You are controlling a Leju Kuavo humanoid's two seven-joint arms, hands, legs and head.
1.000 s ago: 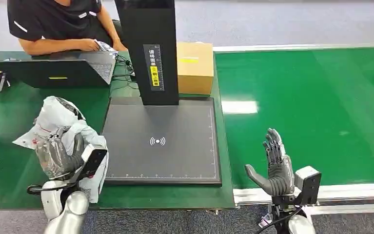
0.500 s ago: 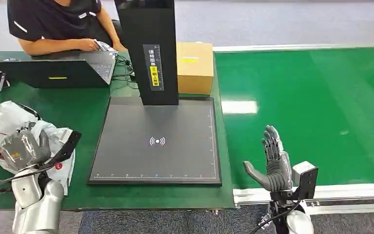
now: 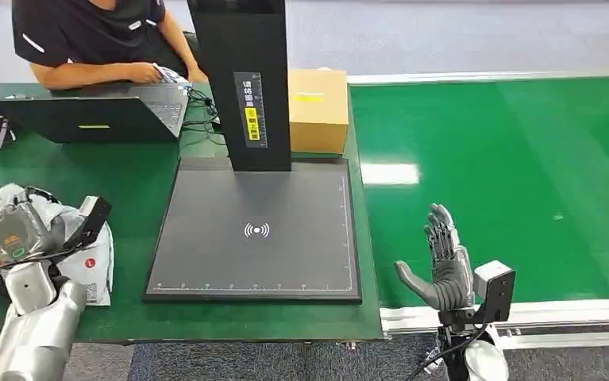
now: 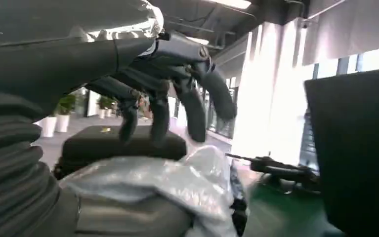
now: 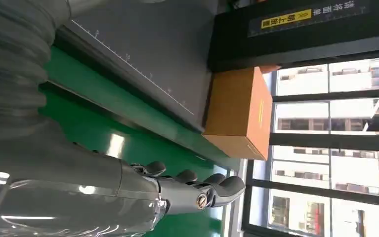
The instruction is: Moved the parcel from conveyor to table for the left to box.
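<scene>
The crumpled white plastic mailer parcel point(image 3: 86, 258) lay on the green surface point(image 3: 138, 186) near its left edge, directly under the left hand point(image 3: 11, 228). In the left wrist view that hand's dark fingers point(image 4: 192, 106) curved over the bag point(image 4: 177, 182); whether they gripped it could not be told. The flat dark scanner pad point(image 3: 285, 254) sat beside it. The right hand point(image 3: 444, 266) was held upright over the green conveyor belt point(image 3: 523, 159), fingers apart, holding nothing.

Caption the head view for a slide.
Left hand holds the white parcel at the table's left end; right hand open beside the conveyor.
</scene>
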